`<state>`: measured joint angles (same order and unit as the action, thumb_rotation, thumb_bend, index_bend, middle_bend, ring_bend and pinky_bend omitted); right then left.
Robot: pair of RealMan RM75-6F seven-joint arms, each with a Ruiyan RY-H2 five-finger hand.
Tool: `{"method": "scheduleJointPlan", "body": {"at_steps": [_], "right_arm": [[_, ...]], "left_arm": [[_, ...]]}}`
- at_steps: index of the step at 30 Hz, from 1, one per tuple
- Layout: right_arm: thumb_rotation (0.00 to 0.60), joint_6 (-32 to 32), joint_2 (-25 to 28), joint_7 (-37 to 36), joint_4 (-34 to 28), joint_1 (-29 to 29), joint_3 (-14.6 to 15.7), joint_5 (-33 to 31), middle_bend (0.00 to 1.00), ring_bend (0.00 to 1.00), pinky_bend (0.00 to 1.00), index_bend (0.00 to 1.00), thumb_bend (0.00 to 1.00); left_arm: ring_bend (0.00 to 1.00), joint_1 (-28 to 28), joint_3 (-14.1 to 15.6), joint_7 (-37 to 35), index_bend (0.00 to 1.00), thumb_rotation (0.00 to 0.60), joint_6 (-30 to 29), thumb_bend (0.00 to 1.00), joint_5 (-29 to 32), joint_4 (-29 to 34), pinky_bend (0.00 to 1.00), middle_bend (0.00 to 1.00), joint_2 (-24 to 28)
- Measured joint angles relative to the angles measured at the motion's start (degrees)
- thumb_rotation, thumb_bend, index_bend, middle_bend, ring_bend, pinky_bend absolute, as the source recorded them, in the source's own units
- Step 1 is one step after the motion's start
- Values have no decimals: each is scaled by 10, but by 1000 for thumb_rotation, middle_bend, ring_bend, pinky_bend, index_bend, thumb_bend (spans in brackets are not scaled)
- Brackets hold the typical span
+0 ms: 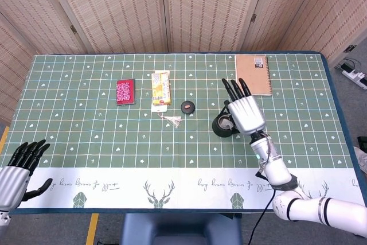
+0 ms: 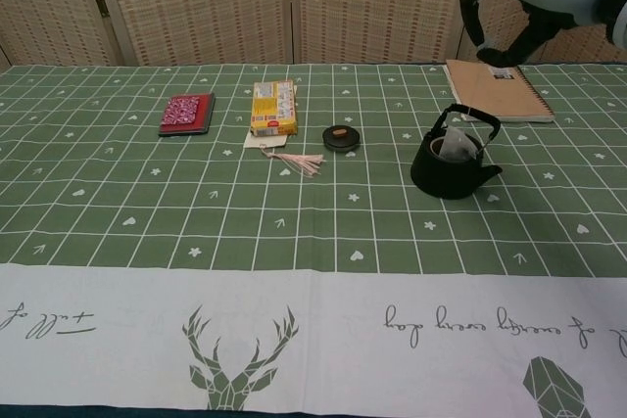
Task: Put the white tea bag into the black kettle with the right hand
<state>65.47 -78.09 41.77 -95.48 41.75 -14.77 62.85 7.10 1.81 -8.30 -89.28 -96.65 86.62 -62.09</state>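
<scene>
The right hand (image 1: 245, 113) hovers above the black kettle (image 2: 452, 163), palm down. Its fingers (image 1: 234, 88) are stretched forward and a little apart; whether it pinches a string underneath, the pictures do not show. In the chest view the white tea bag (image 2: 457, 147) hangs in the kettle's mouth, under the handle, partly inside. The kettle's lid (image 2: 341, 138) lies on the green tablecloth (image 1: 86, 124), well apart to the left. Beyond the kettle lies a brown notebook (image 1: 253, 73). The left hand (image 1: 16, 167) hovers over the near left table edge, holding nothing, fingers loosely apart.
</scene>
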Motion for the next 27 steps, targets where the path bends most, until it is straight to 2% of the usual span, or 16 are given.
{"method": "scheduleJointPlan", "body": {"at_steps": [7,16,27], "right_arm": [[600,-9,-9,4,19,17,-12,-27,0,0,0,581,397],[600,-30,-35,-3,67,39,-11,-46,0,0,0,581,397],[600,-31,-46,-19,78,37,25,-19,0,0,0,581,397]], "left_arm": [[37,2,-3,0,0,600,4,281,6,-1,34,0,0],[37,3,-7,-5,0,600,9,281,16,-4,32,0,1],[37,3,-7,-5,0,600,10,282,14,-5,34,0,1]]}}
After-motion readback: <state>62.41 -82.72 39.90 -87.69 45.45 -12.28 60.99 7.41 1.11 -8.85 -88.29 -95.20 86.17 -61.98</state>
